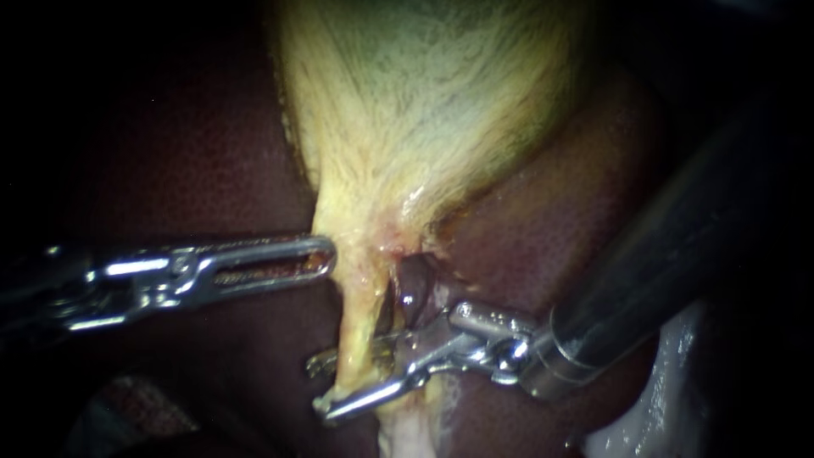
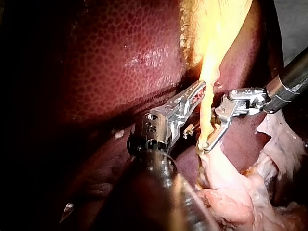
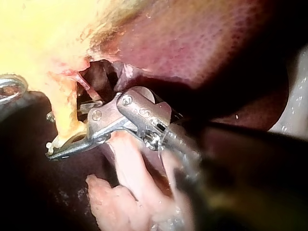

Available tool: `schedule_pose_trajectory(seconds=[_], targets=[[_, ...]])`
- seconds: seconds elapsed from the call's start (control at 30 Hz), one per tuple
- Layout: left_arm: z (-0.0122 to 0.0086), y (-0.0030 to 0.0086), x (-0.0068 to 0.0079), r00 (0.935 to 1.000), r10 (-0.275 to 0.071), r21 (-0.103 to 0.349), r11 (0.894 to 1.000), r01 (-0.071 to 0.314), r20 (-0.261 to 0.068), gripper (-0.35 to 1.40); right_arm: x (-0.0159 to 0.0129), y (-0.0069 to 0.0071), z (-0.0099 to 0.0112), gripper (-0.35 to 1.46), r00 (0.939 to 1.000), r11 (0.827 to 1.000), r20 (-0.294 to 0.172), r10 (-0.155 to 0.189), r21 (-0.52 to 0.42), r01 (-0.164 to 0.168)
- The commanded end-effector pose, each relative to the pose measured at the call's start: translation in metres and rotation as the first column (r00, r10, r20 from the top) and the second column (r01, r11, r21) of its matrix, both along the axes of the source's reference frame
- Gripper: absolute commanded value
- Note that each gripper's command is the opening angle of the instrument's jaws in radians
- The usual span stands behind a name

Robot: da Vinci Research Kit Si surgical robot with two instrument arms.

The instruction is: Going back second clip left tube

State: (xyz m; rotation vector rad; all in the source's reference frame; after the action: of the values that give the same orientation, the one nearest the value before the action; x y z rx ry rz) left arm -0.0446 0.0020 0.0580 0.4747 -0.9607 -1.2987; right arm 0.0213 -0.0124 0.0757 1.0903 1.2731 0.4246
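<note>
Right instrument (image 1: 322,388) is standing with jaws apart, straddling the left tube (image 1: 352,339) and gripping nothing; I cannot tell whether a clip is sitting there. The task is pointing to the retreat after clipping, so the next move is calling for a straight pull clear. Farther out, the left instrument (image 1: 326,254) is touching the gallbladder (image 1: 424,102) neck.

- Carrying surface: the liver (image 1: 170,161), dark red and finely mottled, fills the field behind everything else.
- The gallbladder (image 1: 424,102), pale yellow-green, lies directly on the liver and narrows to a thin neck.
- A yellow tube (image 1: 352,339) runs on from that neck, across the liver.
- A darker tube (image 1: 415,288) lies just beside it.
- Pale pink-white tissue (image 2: 240,192) lies on the liver at the yellow tube's far end.
</note>
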Motion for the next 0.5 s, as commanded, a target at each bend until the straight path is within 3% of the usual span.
schedule_pose_trajectory(seconds=[0.03, 0.17, 0.37, 0.5], targets=[[-0.0001, 0.0, 0.0, 1.0, 0.003, -0.005, 1.0, -0.003, -0.001, -0.35, 0.0, 0.0, -0.0001, 0.51, 1.0, 1.0, 0.009, -0.001, -0.002, 0.001], [-0.0003, 0.0, 0.0, 1.0, 0.003, -0.004, 1.0, -0.003, 0.0, -0.35, -0.0001, 0.0002, -0.0003, 0.52, 0.9983, 1.0, 0.058, 0.001, -0.023, 0.0], [-0.0002, 0.0004, -0.0005, 1.0, 0.002, -0.002, 1.0, -0.002, -0.001, -0.35, -0.0004, 0.001, -0.0009, 0.55, 0.9903, 0.996, 0.109, 0.086, -0.012, -0.085], [-0.0002, 0.0005, -0.0007, 1.0, 0.004, -0.007, 1.0, -0.004, -0.002, -0.35, -0.0008, 0.0018, -0.0013, 0.55, 0.9869, 0.994, 0.123, 0.104, 0.002, -0.105]])
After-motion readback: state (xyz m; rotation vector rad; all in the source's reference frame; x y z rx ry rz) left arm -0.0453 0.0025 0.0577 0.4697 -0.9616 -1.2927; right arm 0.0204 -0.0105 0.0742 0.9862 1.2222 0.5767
